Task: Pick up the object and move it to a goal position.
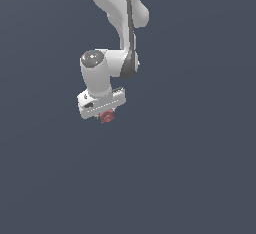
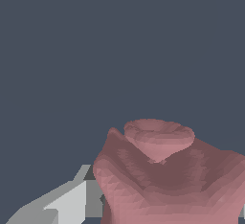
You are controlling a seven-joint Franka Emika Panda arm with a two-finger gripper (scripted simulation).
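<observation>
**A small red lump under the white robot hand**

Everything sits in front of a flat, dark blue-grey background. It looks the same all over, with no lines or edges on it.

In the exterior view, the white robot arm (image 1: 120, 23) comes down from the top of the picture. It bends at a round grey joint and ends in the gripper (image 1: 103, 109). The gripper is a wide white block that points down. The object (image 1: 106, 116) is a tiny pinkish-red lumpy thing. It sits right under the gripper, touching its underside, a little toward the exterior view's right of the gripper's middle. It is much smaller than the gripper. The fingers are too small to see here.

In the wrist view, the object (image 2: 167, 175) is very close to the camera and looks big. It is pinkish-red and bumpy, with a round knob on its upper part. One light grey finger (image 2: 67, 201) shows just beside the object and seems to press against it. The gripper looks closed on the object.
</observation>
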